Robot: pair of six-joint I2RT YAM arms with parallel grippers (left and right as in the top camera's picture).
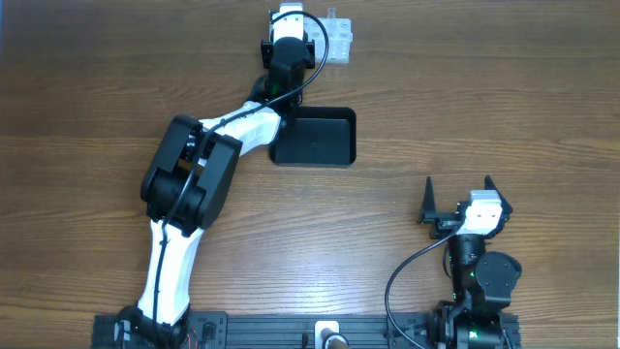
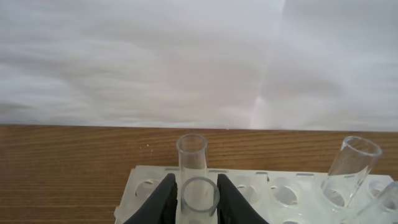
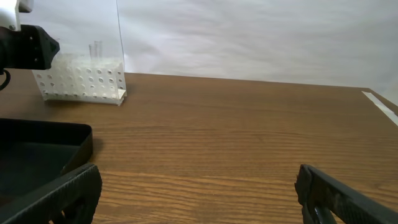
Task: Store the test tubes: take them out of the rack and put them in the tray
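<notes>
A white test tube rack (image 1: pixel 339 44) stands at the table's far edge, just beyond the black tray (image 1: pixel 315 141). My left gripper (image 1: pixel 289 19) hangs over the rack's left end. In the left wrist view its fingers (image 2: pixel 166 200) are on both sides of a clear test tube (image 2: pixel 199 194) standing in the rack (image 2: pixel 255 186). A second tube (image 2: pixel 191 152) stands right behind it, and another tube (image 2: pixel 351 165) leans at the rack's far side. My right gripper (image 1: pixel 459 189) rests near the table's front right, open and holding nothing.
The tray (image 3: pixel 37 149) looks bare inside in the top view. In the right wrist view the rack (image 3: pixel 81 81) sits against a white backdrop. Bare wood lies between the tray and the right gripper (image 3: pixel 199 186).
</notes>
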